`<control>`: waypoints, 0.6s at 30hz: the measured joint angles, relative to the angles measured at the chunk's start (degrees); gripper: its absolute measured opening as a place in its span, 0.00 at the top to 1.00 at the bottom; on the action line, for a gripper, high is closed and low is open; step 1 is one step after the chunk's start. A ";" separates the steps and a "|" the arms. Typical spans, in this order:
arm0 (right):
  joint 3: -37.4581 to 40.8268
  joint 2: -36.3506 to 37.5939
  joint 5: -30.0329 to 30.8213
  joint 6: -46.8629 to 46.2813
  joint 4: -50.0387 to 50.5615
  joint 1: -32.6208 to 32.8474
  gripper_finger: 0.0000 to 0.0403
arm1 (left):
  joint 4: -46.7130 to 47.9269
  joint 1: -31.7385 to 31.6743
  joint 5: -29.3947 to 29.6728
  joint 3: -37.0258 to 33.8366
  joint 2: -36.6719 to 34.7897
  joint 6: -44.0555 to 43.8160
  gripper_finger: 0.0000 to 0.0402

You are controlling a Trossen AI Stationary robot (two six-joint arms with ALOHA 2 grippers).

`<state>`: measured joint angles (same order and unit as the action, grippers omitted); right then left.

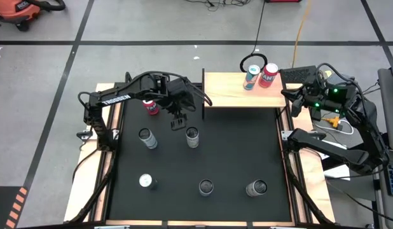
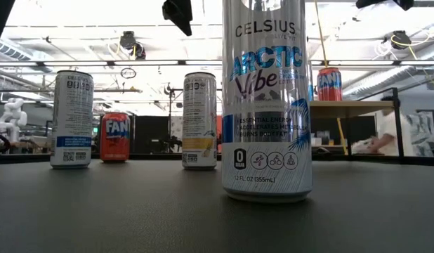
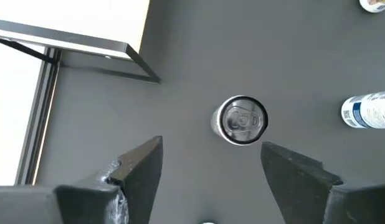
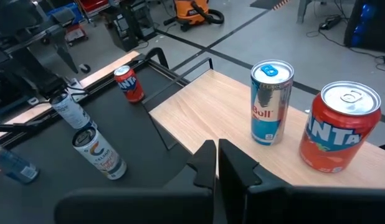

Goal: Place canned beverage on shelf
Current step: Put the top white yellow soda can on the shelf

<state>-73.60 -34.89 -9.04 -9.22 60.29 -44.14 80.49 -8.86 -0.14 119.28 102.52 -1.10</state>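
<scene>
Black, wide-open fingers of the left end effector (image 1: 178, 122) hover empty above a silver can (image 1: 192, 137), just off the shelf (image 1: 241, 90). Right end effector (image 4: 216, 163), fully closed and empty, waits beside the shelf. Six cans stand on the surface (image 1: 234, 152); two on the shelf: Red Bull (image 1: 251, 77), Fanta (image 1: 268, 75).

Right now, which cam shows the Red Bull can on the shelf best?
Right wrist view: the Red Bull can stands upright on the shelf, label readable. High view shows its top and side, but small. In the low view I cannot make it out; the left wrist view does not show it.
</scene>
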 joint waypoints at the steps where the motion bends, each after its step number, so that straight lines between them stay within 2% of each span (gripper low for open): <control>1: 0.00 0.00 0.00 0.34 0.01 0.00 1.00 | 0.00 0.00 0.00 0.00 0.10 0.02 0.29; 10: 0.00 0.00 0.00 2.81 0.00 0.00 1.00 | 0.48 0.00 -0.08 -0.04 1.69 1.84 0.12; 15: -0.02 0.00 0.00 2.82 -0.02 0.00 1.00 | -0.26 0.10 -6.95 -0.04 2.05 0.80 0.10; 18: -0.02 0.00 0.00 2.82 -0.04 -0.02 1.00 | -0.96 1.24 -7.51 -0.01 2.33 -1.45 0.10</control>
<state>-73.63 -34.89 -9.04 -6.39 60.25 -44.16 79.53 -7.63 -7.65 119.28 104.85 -2.55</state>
